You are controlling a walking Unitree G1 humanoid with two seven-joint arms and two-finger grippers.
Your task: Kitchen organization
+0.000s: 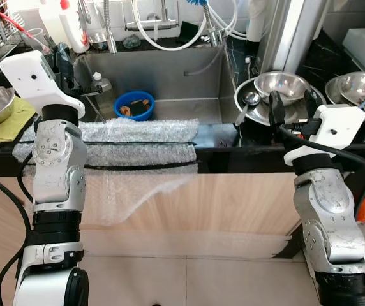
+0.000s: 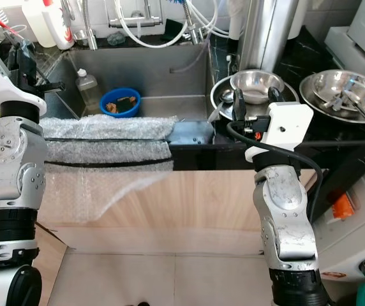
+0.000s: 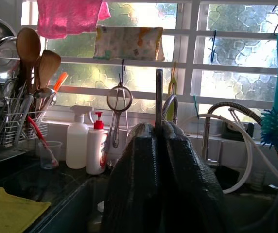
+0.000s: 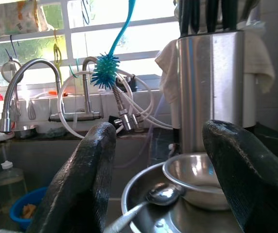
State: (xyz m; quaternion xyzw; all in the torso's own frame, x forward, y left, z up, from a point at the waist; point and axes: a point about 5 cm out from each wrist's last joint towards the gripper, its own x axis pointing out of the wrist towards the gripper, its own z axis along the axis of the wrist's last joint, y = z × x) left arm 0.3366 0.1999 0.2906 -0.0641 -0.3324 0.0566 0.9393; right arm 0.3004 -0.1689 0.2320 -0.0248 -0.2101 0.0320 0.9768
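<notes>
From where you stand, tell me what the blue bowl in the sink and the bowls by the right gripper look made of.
Blue bowl: looks like plastic, given its matte, even colour with no glints.
Stacked bowls ahead of the right gripper: likely stainless steel, silvery and polished, with mirror-like reflections.
Sink: brushed steel, with a dull grey sheen.

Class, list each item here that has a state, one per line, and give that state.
left gripper: jaws shut on a thin metal object
right gripper: jaws open, empty
blue bowl: in the sink, holding food scraps
ladle: lying in the wide steel bowl
plastic bottle: upright in the sink, capped
</notes>
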